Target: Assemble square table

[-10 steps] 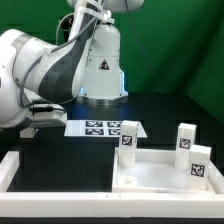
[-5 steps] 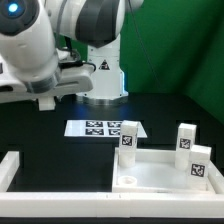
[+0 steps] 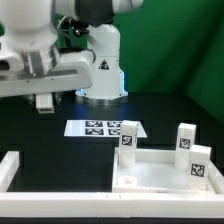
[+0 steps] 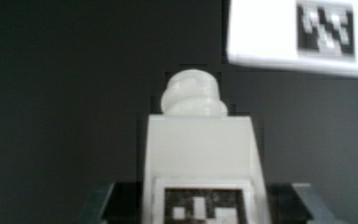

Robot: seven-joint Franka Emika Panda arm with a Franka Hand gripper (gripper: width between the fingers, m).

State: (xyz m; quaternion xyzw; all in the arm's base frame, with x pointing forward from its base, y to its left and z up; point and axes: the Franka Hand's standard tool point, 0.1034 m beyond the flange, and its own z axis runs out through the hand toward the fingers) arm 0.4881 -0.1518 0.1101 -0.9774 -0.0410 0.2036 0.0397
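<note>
The work surface was a black table (image 3: 60,150), matte and dark, with a green wall (image 3: 180,45) closing off the room behind it. Nearest to me ran the long white rails (image 3: 12,168), bordering the table's near edge and turning up at the exterior view's left corner. Just behind them, toward the right, sat the square table top (image 3: 160,172), a white tray with a raised rim, lying flat. Three white tagged legs stood upright at it: one at its far left corner (image 3: 127,141), one at its far right (image 3: 186,139), and one at the near right (image 3: 200,164). Whether they were screwed in or merely standing, I could not tell.

The left half of the table was bare black surface from the rails back to the arm, leaving open room there. A little beyond the tray lay the marker board (image 3: 100,128), flat, close behind the far left leg.

Farther back and high on the left hung the arm, its gripper (image 3: 44,101) well above the table and apart from everything on it. The wrist view showed a fourth leg (image 4: 201,150) clamped between the dark fingers (image 4: 123,195), tag facing the camera, rounded screw end pointing away, with the marker board (image 4: 300,35) beyond. The robot's white base (image 3: 100,65) stood farthest off.
</note>
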